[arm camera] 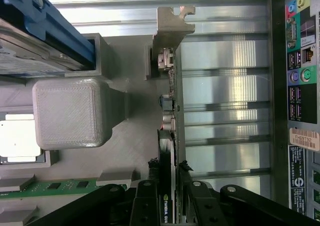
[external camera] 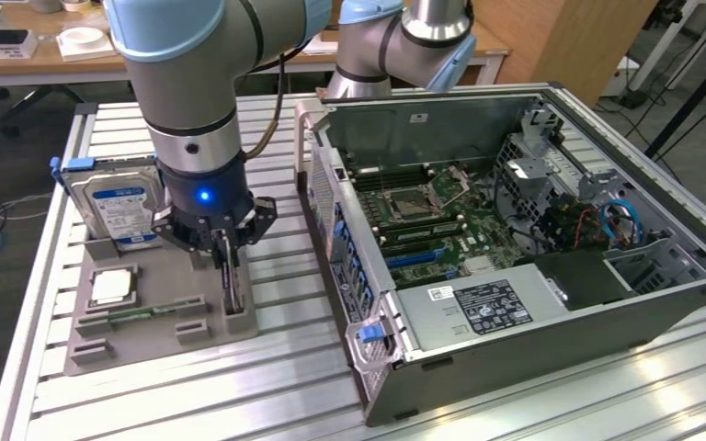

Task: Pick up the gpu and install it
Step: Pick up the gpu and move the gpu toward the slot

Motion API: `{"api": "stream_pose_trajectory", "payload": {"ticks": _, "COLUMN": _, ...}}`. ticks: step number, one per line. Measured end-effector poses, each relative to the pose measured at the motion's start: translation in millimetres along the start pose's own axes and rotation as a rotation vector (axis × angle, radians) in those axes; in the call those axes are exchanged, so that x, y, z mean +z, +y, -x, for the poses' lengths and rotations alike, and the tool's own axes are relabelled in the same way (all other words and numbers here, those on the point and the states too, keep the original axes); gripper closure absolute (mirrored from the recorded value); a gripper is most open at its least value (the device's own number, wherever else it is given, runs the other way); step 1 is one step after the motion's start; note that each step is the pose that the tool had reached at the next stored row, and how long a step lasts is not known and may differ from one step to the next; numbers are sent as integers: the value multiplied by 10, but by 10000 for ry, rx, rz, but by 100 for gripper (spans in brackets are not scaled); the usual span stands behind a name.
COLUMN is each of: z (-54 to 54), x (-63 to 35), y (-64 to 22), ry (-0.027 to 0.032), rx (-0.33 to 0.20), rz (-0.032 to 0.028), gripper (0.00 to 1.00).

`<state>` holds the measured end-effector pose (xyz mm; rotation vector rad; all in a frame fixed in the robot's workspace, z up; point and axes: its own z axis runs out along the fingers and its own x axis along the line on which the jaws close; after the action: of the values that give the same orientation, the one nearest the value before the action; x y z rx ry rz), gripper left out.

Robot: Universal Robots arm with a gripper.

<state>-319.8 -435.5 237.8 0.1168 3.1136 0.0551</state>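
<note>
Hanging straight down from the arm, the gripper [external camera: 225,262] sits right on top of the gpu [external camera: 233,296], and that card stands on its long edge in a slot of the gray tray [external camera: 144,344]. From the wrist we look along the card: the gripper [arm camera: 169,175] straddles its upper edge, the gpu [arm camera: 173,110] runs away from it as a thin dark line, and the silvery bracket [arm camera: 170,23] sticks up at the far end. Has it clamped on the card, or is it loose around it? I cannot tell. The card is seated in its slot, not lifted. Just beside the gripper, toward the exterior view's left, the drive [external camera: 114,207] with its blue label stands upright in the same tray. Below that, near the gripper, lie a square chip [external camera: 110,287] and a green memory strip [external camera: 144,315]. On the gripper's other side, toward the exterior view's right, the open case [external camera: 488,354] lies on the slatted table [external camera: 316,409], close to the tray, with its board [external camera: 451,234] showing inside.
</note>
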Motion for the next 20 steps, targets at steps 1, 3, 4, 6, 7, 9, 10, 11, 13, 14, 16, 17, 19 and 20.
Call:
{"api": "stream_pose_trajectory", "payload": {"ticks": 1, "z": 0, "x": 0, "y": 0, "ry": 0, "rx": 0, "rz": 0, "gripper": 74}}
{"api": "stream_pose_trajectory", "payload": {"ticks": 3, "z": 0, "x": 0, "y": 0, "ry": 0, "rx": 0, "rz": 0, "gripper": 74}}
{"api": "stream_pose_trajectory", "payload": {"ticks": 4, "z": 0, "x": 0, "y": 0, "ry": 0, "rx": 0, "rz": 0, "gripper": 74}}
{"api": "stream_pose_trajectory", "payload": {"ticks": 6, "z": 0, "x": -12, "y": 0, "ry": 0, "rx": 0, "rz": 0, "gripper": 74}}
{"api": "stream_pose_trajectory", "payload": {"ticks": 7, "z": 0, "x": -12, "y": 0, "ry": 0, "rx": 0, "rz": 0, "gripper": 74}}
{"api": "stream_pose_trajectory", "payload": {"ticks": 9, "z": 0, "x": -12, "y": 0, "ry": 0, "rx": 0, "rz": 0, "gripper": 74}}
{"api": "stream_pose_trajectory", "payload": {"ticks": 10, "z": 0, "x": -12, "y": 0, "ry": 0, "rx": 0, "rz": 0, "gripper": 74}}
{"api": "stream_pose_trajectory", "payload": {"ticks": 11, "z": 0, "x": -12, "y": 1, "ry": 0, "rx": 0, "rz": 1, "gripper": 74}}
{"api": "stream_pose_trajectory", "payload": {"ticks": 13, "z": 0, "x": -12, "y": 0, "ry": 0, "rx": 0, "rz": 0, "gripper": 74}}
{"api": "stream_pose_trajectory", "payload": {"ticks": 14, "z": 1, "x": -12, "y": 0, "ry": 0, "rx": -1, "rz": 0, "gripper": 74}}
{"api": "stream_pose_trajectory", "payload": {"ticks": 16, "z": 0, "x": -12, "y": 0, "ry": 0, "rx": 0, "rz": 0, "gripper": 74}}
{"api": "stream_pose_trajectory", "payload": {"ticks": 17, "z": -1, "x": -12, "y": 0, "ry": 0, "rx": 0, "rz": -1, "gripper": 74}}
{"api": "stream_pose_trajectory", "payload": {"ticks": 19, "z": -1, "x": -12, "y": 0, "ry": 0, "rx": -25, "rz": 1, "gripper": 74}}
{"api": "stream_pose_trajectory", "payload": {"ticks": 20, "z": -1, "x": -20, "y": 1, "ry": 0, "rx": -25, "rz": 1, "gripper": 74}}
